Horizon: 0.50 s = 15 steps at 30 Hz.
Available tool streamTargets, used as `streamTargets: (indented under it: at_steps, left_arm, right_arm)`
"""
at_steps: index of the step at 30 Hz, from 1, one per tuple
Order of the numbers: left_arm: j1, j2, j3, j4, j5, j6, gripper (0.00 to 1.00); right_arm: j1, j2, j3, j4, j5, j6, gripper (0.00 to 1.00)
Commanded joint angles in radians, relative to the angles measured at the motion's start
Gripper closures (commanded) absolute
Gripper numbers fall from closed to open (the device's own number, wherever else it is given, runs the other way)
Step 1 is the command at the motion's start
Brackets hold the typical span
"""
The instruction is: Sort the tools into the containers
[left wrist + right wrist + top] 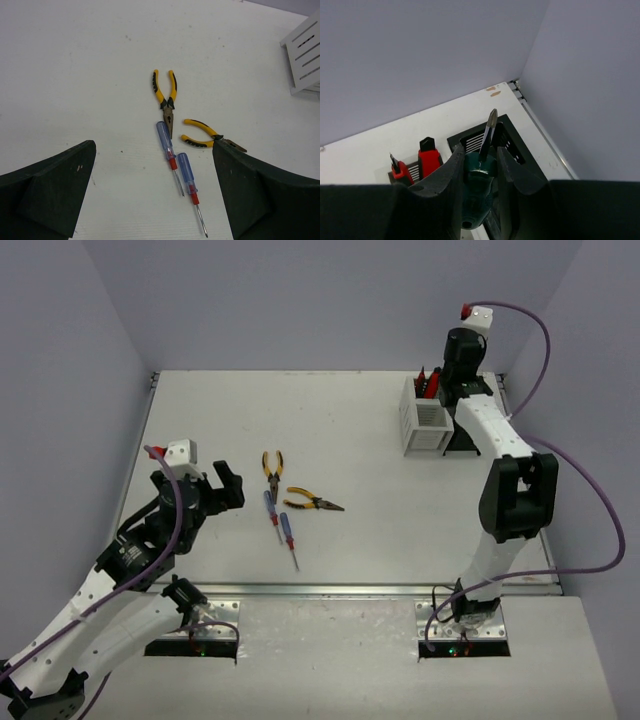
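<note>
At the near left, we note the left gripper point(212, 496) hovering above the white table point(350, 540), jaws wide apart. Just beyond lie two thin blue-and-red-handled screwdrivers point(165, 143) and two yellow-handled pliers point(165, 95). At the far right corner, the right gripper point(480, 156) is clamped on a stubby green-handled screwdriver point(479, 186) above the black slotted bin point(512, 146). Beside it stand the white slotted bin point(425, 426) and two red utility knives point(429, 161).
</note>
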Motion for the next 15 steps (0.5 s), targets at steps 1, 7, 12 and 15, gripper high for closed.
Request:
streamTargets:
  at_steps: [1, 7, 12, 15]
  left_arm:
    - [0.006, 0.008, -0.005, 0.045, 0.006, 0.017, 0.0]
    - [0.005, 0.02, -0.007, 0.048, 0.015, 0.019, 0.0]
    - [0.006, 0.028, -0.006, 0.048, 0.012, 0.019, 0.0]
    - [0.005, 0.03, -0.007, 0.05, 0.015, 0.021, 0.0]
  right_arm:
    - [0.003, 0.035, -0.032, 0.233, 0.025, -0.096, 1.0]
    - [-0.027, 0.226, 0.142, 0.293, -0.052, -0.284, 1.0]
    - [-0.068, 0.309, 0.201, 0.265, -0.087, -0.275, 1.0]
    - [-0.091, 0.337, 0.201, 0.259, -0.085, -0.262, 1.0]
